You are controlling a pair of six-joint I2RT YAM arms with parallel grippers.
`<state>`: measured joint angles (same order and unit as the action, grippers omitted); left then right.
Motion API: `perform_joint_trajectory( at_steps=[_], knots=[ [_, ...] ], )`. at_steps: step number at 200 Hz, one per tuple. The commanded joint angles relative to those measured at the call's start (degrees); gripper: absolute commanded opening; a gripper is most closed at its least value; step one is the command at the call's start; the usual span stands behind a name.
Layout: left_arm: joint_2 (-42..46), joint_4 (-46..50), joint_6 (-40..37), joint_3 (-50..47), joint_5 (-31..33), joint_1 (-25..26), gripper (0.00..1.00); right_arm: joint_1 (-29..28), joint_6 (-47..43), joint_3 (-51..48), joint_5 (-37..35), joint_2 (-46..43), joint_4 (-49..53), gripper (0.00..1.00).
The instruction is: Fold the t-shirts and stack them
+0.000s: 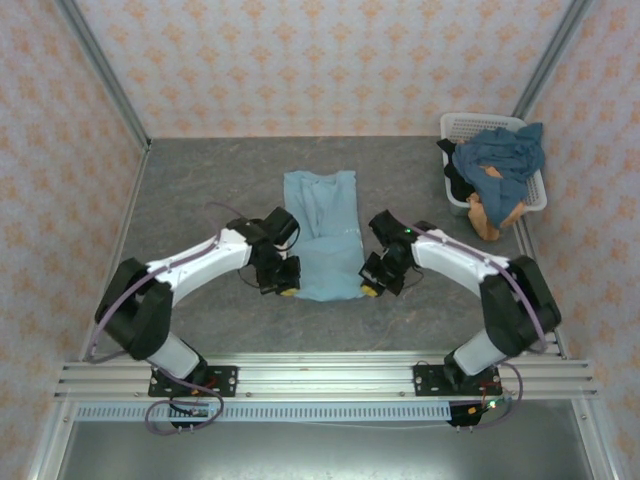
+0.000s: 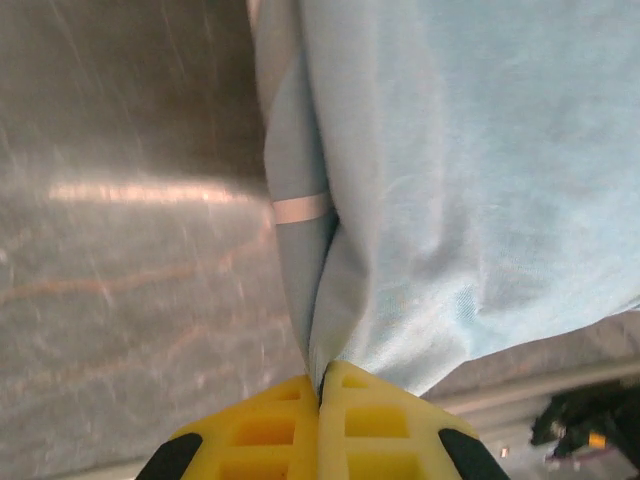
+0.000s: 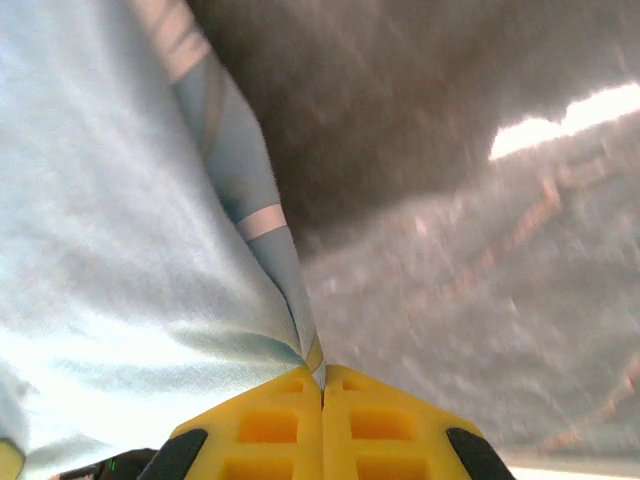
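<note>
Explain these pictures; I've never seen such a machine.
Two robot arms are bolted at the near edge of a table. The wide picture looks down from above and behind them; the other two come from a camera on each wrist. A light blue t-shirt lies in a long strip between the arms. The left gripper and the right gripper are each shut on a near corner of it. A white basket at the far right holds a darker blue shirt and an orange shirt.
</note>
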<state>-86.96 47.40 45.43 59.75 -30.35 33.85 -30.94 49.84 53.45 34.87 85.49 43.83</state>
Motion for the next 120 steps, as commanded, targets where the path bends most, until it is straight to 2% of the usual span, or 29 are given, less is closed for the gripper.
perform_joint_trajectory(
  at_steps=[1,50,76,99,120],
  knots=[
    [5.8,5.4,-1.0,-2.1,-3.7,1.6,0.00,-0.4,0.8,-0.6,4.3,-6.7,9.2,0.00],
    [15.4,5.3,4.2,-3.1,-8.5,4.7,0.00,-1.5,4.8,2.6,9.7,-14.2,16.6,0.00],
    [17.7,6.1,6.5,0.9,-6.4,4.5,0.00,-1.6,6.3,8.7,8.3,-14.9,20.5,0.00],
    [16.9,5.6,9.3,4.8,-3.7,2.7,0.00,-1.5,8.9,13.9,6.5,-12.8,21.4,0.00],
    [15.8,5.9,11.5,7.0,-1.8,-1.2,0.00,-0.6,10.3,18.1,4.4,-9.6,20.7,0.00]
  ],
)
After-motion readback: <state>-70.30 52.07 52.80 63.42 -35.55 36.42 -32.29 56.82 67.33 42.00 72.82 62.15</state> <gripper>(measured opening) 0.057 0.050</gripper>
